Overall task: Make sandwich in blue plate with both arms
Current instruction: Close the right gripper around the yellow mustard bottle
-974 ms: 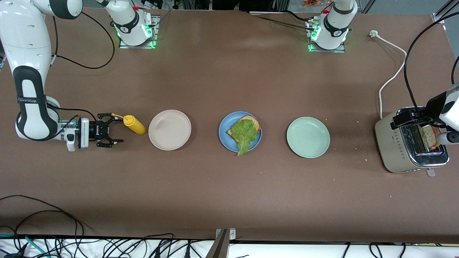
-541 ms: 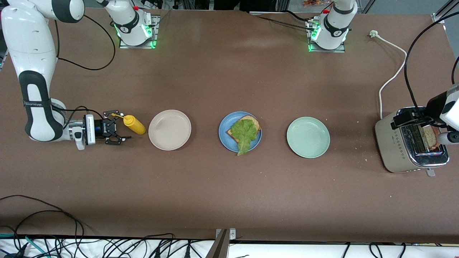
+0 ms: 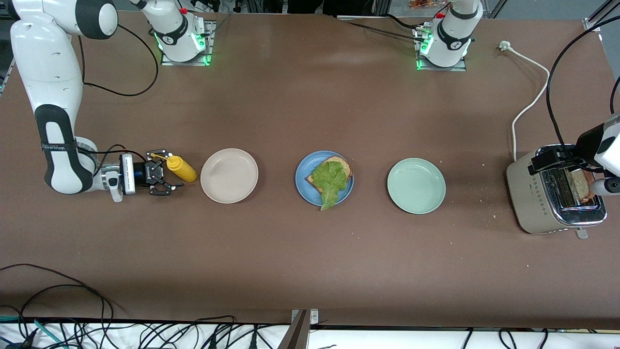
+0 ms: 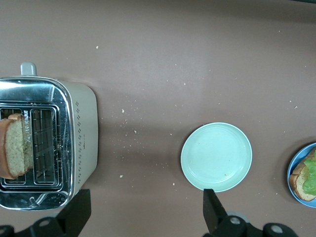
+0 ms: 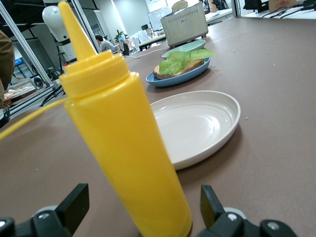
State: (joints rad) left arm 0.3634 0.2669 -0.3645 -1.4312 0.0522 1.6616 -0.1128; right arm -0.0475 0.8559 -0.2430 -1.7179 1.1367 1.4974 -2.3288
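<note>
The blue plate [image 3: 300, 181] [image 5: 173, 79] [image 4: 292, 188] lies mid-table between two other plates. It holds one brown toast slice [image 3: 342, 163] [image 5: 174, 71] with a ruffled green lettuce leaf [image 3: 330, 180] [image 5: 185, 55] on top, hanging over the rim. A second toast slice [image 3: 579, 185] [image 4: 15, 148] stands in a toaster slot. My left gripper [image 3: 548, 162] [image 4: 143, 217] hangs open high over the toaster, holding nothing. My right gripper [image 3: 164, 175] [image 5: 140, 212] is low at the table, open, with an upright yellow squeeze bottle [image 3: 181, 168] [image 5: 123, 138] between its fingers, not clamped.
A beige-white plate [image 3: 229, 175] [image 5: 197, 123] lies beside the bottle, and a pale green plate [image 3: 416, 185] [image 4: 216, 157] sits between the blue plate and the silver toaster [image 3: 537, 203] [image 4: 79, 133]. The toaster's white cord [image 3: 528, 104] trails toward the left arm's base. Crumbs dot the table.
My right gripper has slid along the table toward the yellow bottle, which now stands between its open fingers. The left arm has stayed still.
</note>
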